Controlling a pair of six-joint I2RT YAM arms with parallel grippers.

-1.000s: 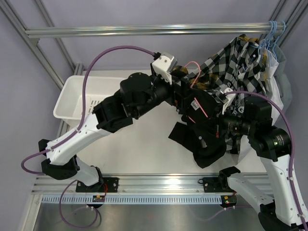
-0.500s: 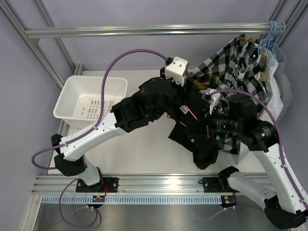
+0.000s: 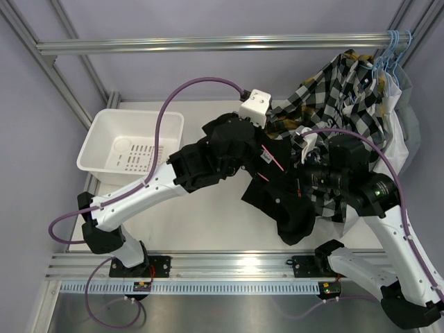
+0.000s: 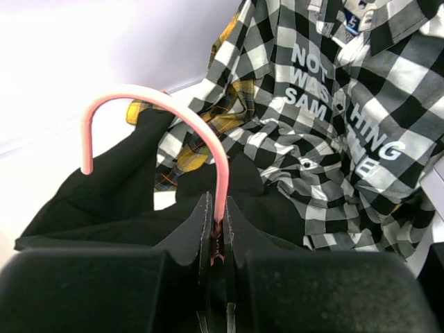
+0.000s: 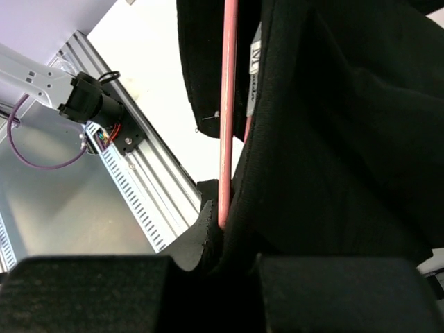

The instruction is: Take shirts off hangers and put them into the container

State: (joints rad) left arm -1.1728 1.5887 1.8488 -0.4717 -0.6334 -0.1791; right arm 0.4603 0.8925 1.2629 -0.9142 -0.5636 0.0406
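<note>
- Jaws of the left gripper (image 4: 216, 211) pinch the pink hanger (image 4: 220, 187) just below its hook
- Jaws of the right gripper (image 5: 223, 239) nip the black shirt (image 5: 333, 152) beside the hanger's wire

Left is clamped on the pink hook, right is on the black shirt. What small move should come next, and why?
Probably open the right gripper and shift it right for a new grip before drawing the pink hanger out of the black shirt. Left's jaws are shut on the hook's stem, right's pinch black fabric beside the wire, and the hanger is not yet free of the shirt.
</note>
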